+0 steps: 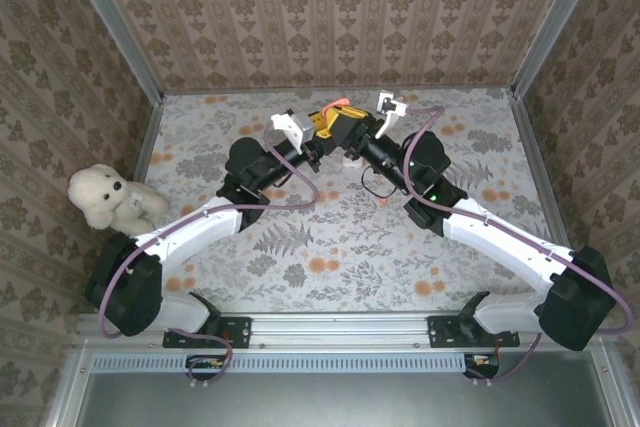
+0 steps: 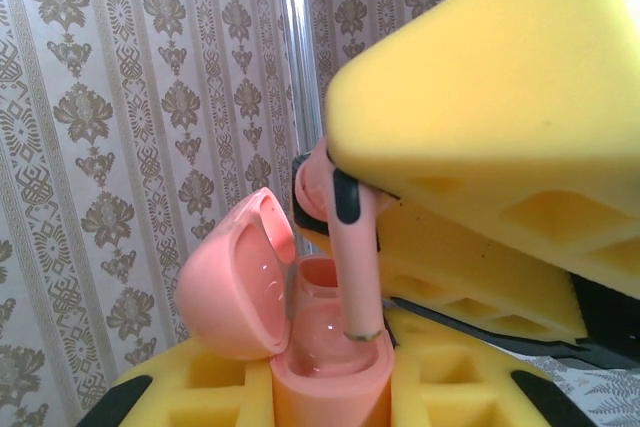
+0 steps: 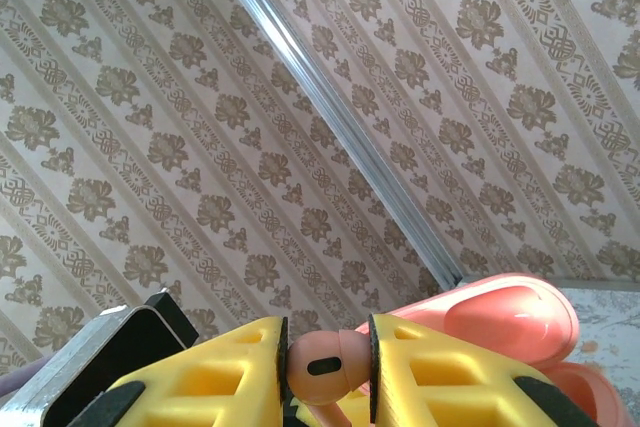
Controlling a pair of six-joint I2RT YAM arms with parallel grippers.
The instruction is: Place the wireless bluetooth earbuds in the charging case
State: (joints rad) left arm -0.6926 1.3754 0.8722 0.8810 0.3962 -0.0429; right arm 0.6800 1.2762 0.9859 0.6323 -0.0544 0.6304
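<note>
My left gripper [image 2: 330, 402] is shut on the salmon-pink charging case [image 2: 330, 372], which stands upright between its yellow foam fingers [image 2: 215, 372] with its lid [image 2: 235, 277] swung open to the left. A matching pink earbud [image 2: 355, 257] hangs stem-down over the case. Its metal-ringed tip sits just inside the right side of the opening. My right gripper [image 3: 327, 367] is shut on the head of that earbud [image 3: 325, 369]. The case lid [image 3: 510, 319] shows to its right. From above, both grippers [image 1: 325, 129] [image 1: 362, 135] meet at the back middle of the table.
A white teddy bear [image 1: 110, 197] sits at the table's left edge. Patterned walls close in the left, back and right sides. A metal corner post [image 2: 300, 77] stands behind the case. A black cable loop [image 1: 375, 182] hangs by the right arm.
</note>
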